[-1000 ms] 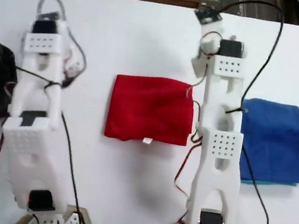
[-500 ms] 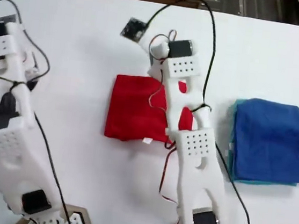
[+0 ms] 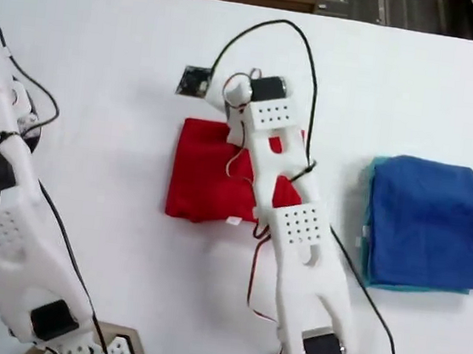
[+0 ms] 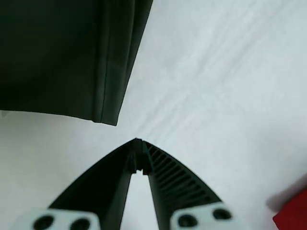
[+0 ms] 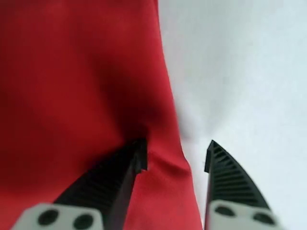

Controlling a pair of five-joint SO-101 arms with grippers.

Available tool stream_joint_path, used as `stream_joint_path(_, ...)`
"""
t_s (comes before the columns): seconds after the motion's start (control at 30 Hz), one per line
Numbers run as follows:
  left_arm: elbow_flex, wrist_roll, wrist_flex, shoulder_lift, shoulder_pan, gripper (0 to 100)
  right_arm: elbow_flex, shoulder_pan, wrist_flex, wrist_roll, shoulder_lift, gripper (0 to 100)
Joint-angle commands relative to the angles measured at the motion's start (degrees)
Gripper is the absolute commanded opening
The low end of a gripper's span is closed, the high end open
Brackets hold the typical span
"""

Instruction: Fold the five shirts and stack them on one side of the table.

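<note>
Red shirt edge lies inside the spread right hand; left hand closed.

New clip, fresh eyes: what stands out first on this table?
The folded red shirt lies at the middle of the table, with the right gripper open astride its edge. To one side a folded blue shirt rests on a teal shirt. The left gripper is shut near a dark shirt.

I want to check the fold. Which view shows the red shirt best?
The high view: nearly the whole folded red shirt shows, though the right arm crosses it. The right wrist view shows its edge up close, at the open right gripper. The left wrist view catches one red corner.
</note>
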Motion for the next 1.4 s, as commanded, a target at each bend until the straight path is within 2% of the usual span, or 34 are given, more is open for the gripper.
stream_joint_path(0.0, -1.8, -0.4, 1.1, -0.3, -0.4, 2, -0.3, -0.7, -0.7, 0.3, 0.3, 20.8)
stream_joint_path(0.1, -1.8, -0.4, 1.6, -0.4, -0.4, 2, -0.1, -0.7, -0.7, 0.4, 1.2, 21.3)
stream_joint_path(0.23, -1.8, -0.3, 1.8, -0.4, -0.3, 2, 0.1, -0.7, 0.8, 0.4, 2.0, 27.6)
stream_joint_path(0.4, -1.8, -0.2, 1.8, -0.8, -0.3, 2, 1.4, -2.2, 5.8, 3.8, 1.9, 27.6)
stream_joint_path(0.73, -1.8, -0.2, 1.8, -0.8, -0.4, 2, 22.2, -3.1, 5.8, 4.0, -9.1, 27.6)
stream_joint_path(1.23, -1.9, -0.1, 1.8, -0.8, 0.1, 2, 29.8, -5.2, 5.8, 3.8, -16.2, 27.6)
stream_joint_path(1.37, -2.1, -0.1, 1.8, -0.8, 0.1, 2, 36.2, -6.3, 5.8, 4.0, -20.5, 27.6)
